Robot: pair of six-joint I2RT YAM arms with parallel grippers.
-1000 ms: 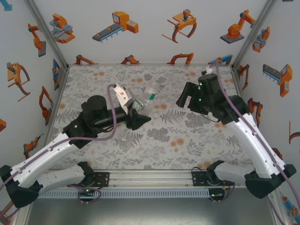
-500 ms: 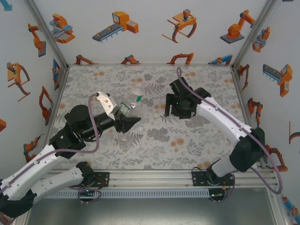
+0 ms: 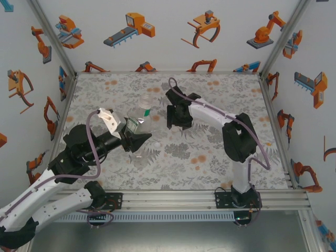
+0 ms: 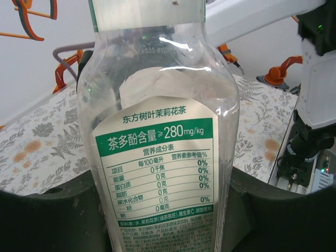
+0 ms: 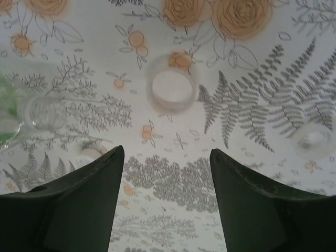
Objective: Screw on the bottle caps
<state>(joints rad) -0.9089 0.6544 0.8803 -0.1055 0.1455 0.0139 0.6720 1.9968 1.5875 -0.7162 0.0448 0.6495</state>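
**Item 1. Left end effector** [image 4: 164, 210]: you have it clamped on the labelled bottle [image 4: 157, 105], with a dark finger [image 4: 52, 215] on each side of the lower body. The bottle is clear plastic with a white and green printed label facing the wrist camera. Its top runs out of that view, so you cannot tell whether it is capped. From above, the held bottle [image 3: 132, 125] sits left of centre on the floral surface [image 3: 210, 157].

**Item 2. Right end effector** [image 5: 165, 157]: you see its fingers spread, with nothing between them, hanging over the surface near the middle of the enclosure.

**Item 3. White cap** [image 5: 169, 90]: lies flat on the surface just beyond the right fingertips, touching neither.

**Item 4. Second cap** [image 5: 314, 137]: pale and blurred, off to the right in the wrist view.

**Item 5. Uncapped bottle** [image 5: 44, 112]: its open mouth faces the camera to the left of the white cap, with a green tint at its edge.

**Item 6. Small white cap** [image 3: 156, 143]: rests just beside the left end effector's tip.
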